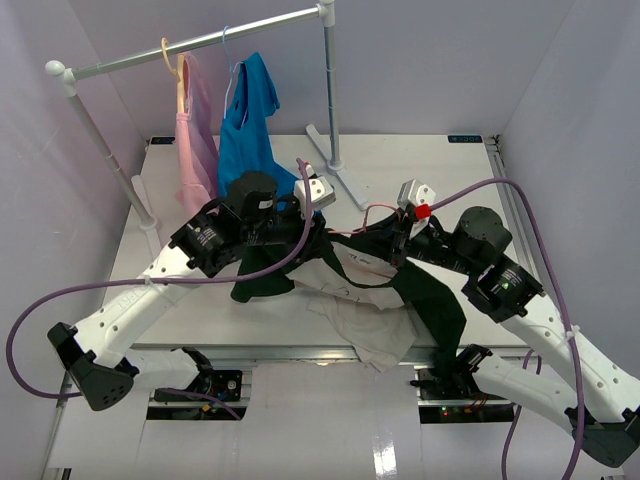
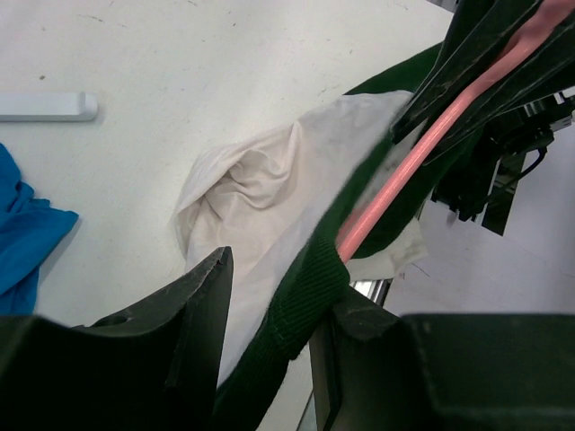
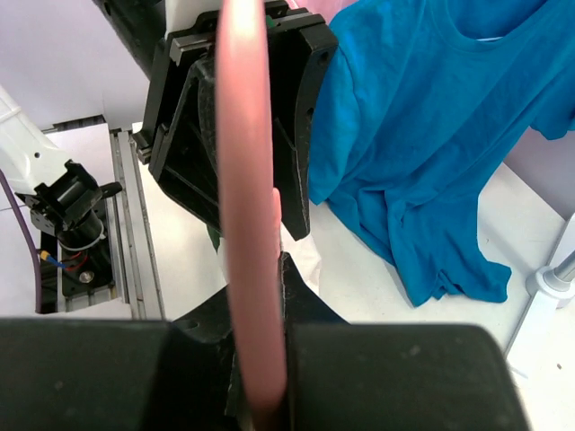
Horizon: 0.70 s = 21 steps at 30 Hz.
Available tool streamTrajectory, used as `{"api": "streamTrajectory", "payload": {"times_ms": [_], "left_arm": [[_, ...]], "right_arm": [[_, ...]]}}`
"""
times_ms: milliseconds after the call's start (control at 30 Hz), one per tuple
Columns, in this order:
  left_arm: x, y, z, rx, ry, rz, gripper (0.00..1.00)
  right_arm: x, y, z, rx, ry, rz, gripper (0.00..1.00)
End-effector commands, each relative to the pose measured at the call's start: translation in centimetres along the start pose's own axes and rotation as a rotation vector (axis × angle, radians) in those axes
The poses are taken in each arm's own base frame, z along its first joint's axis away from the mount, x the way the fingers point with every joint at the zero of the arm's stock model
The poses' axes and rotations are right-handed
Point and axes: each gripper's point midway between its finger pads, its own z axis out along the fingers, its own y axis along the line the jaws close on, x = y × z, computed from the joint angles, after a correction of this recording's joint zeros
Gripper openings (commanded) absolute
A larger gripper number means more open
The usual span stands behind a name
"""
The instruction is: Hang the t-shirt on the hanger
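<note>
**Right wrist view: hanger clamped, t-shirt at its far end**

Nearest me, my right gripper is closed tight on the hanger, so the wire rises straight out from between its fingers. The wire is thin, smooth and plain pink. Its long axis runs away from my right gripper toward my left gripper, which faces it from the other end. In the top view that line goes left to right across the table, held above it. I cannot make out which way the hook points.

My left gripper's jaws stand about half apart with the t-shirt between them. They pinch a thick, ribbed, dark green edge, and the pink wire slips in under that green cloth just beyond my fingers. Past the edge the white body is bunched and creased on the table.

From above, the t-shirt lies crosswise under both wrists. One dark green part is by my left arm, and a dark sleeve trails down over the near edge on the right. The white body sags over that edge between them.

Farther back, a blue shirt and a pink garment hang from the rail.
</note>
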Motion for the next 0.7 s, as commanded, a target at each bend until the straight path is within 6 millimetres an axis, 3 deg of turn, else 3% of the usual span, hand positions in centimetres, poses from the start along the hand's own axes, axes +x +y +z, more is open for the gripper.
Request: {"api": "streamTrajectory", "payload": {"times_ms": [0, 67, 167, 333, 500, 667], "left_arm": [[-3.5, 1.2, -3.2, -0.160, -0.107, -0.001, 0.36], [-3.8, 0.9, -3.7, -0.152, -0.118, -0.002, 0.40], [-4.3, 0.1, -3.9, -0.118, -0.132, -0.005, 0.40], [-3.3, 1.2, -4.5, -0.187, -0.105, 0.014, 0.40], [-2.6, 0.8, -4.8, -0.170, -0.080, 0.025, 0.52], [-3.3, -0.3, -5.3, -0.119, -0.098, 0.042, 0.63]], "right_arm": [[-2.4, -1.5, -1.3, 0.104, 0.001, -0.056, 0.08], [-3.0, -1.4, -1.5, 0.103, 0.014, -0.051, 0.08], [-2.1, -1.2, -1.1, 0.081, 0.065, -0.026, 0.08], [-2.5, -1.5, -2.1, 0.115, 0.057, -0.058, 0.08], [-3.4, -2.0, -2.9, 0.157, 0.055, -0.077, 0.08], [-2.8, -2.1, -2.7, 0.157, 0.078, -0.075, 0.08]]}}
